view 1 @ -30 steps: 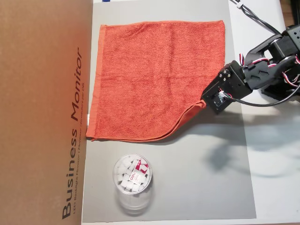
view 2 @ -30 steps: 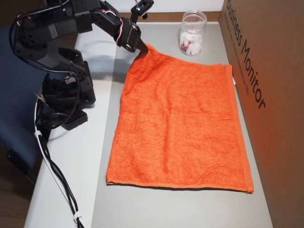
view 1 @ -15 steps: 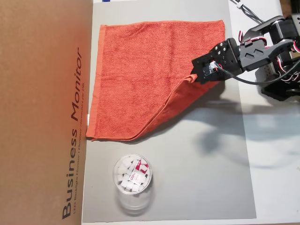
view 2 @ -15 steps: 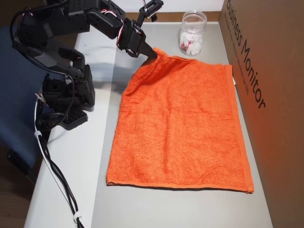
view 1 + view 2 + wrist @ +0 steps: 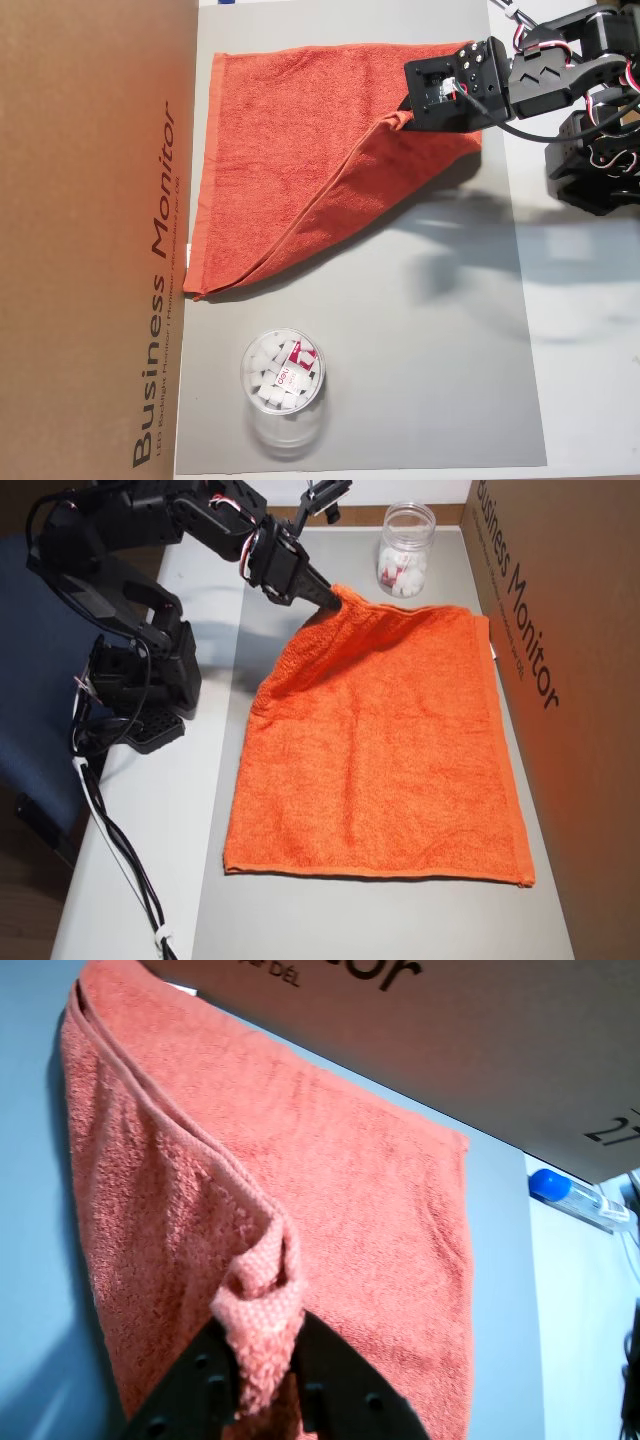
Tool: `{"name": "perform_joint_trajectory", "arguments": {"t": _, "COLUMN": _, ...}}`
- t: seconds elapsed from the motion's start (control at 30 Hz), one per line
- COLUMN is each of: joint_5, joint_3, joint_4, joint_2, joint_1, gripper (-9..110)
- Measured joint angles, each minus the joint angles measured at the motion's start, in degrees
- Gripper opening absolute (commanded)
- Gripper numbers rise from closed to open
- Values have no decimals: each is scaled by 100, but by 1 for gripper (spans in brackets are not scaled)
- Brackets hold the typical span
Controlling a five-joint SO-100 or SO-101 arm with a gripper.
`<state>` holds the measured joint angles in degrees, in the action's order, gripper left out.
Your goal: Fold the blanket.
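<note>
One blanket (image 5: 330, 1220) corner (claw-pinched (image 5: 265, 1375))

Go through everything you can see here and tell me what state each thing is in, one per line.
blanket: mostly flat on the mat, one corner lifted and partly folded over.
claw: shut on the blanket's corner, raised off the mat.
clear plastic jar: upright, holding small white pieces; lid state unclear.
cardboard box: standing along the mat's edge, beside the blanket.
</note>
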<state>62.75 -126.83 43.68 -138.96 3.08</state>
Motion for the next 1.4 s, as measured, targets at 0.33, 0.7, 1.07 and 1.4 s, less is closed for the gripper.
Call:
{"name": "perform_joint_trajectory", "arguments": {"t": 0.33, "joint_5": 26, "joint_3": 1046, "joint_4": 0, "joint_2": 932, "joint_1": 738, "gripper": 0}}
{"name": "perform_joint_trajectory", "arguments": {"t": 0.7, "joint_5": 26, "joint_3": 1960, "joint_4": 0, "joint_2": 1758, "joint_1": 1028, "gripper": 0}}
{"name": "perform_joint_trajectory", "arguments": {"t": 1.07, "joint_5": 26, "joint_3": 3305, "joint_4": 0, "joint_2": 3155, "joint_1": 1046, "gripper": 0}}
{"name": "perform_joint_trajectory", "arguments": {"t": 1.4, "joint_5": 26, "joint_3": 4192, "joint_4": -562, "joint_2": 4307, "joint_1": 1046, "gripper": 0}}
